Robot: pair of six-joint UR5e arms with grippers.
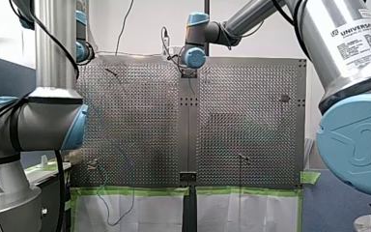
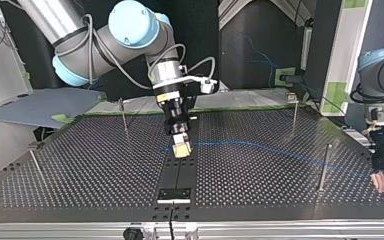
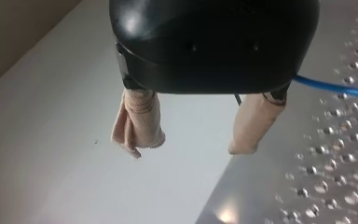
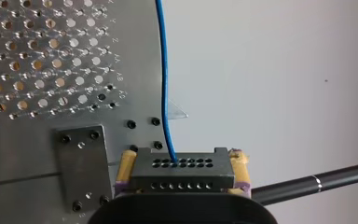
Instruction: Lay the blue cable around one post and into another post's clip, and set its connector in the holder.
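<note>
Blue cable trails from connector, pinched in my right gripper, I judge ready for seating; my left gripper wide, empty, over tabletop edge.

Perf. table: posts, blue cable (across mid).

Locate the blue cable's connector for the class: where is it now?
The connector is clamped between my right gripper's yellow pads, over the table's dark centre strip in the top view, beyond the black plate.
</note>
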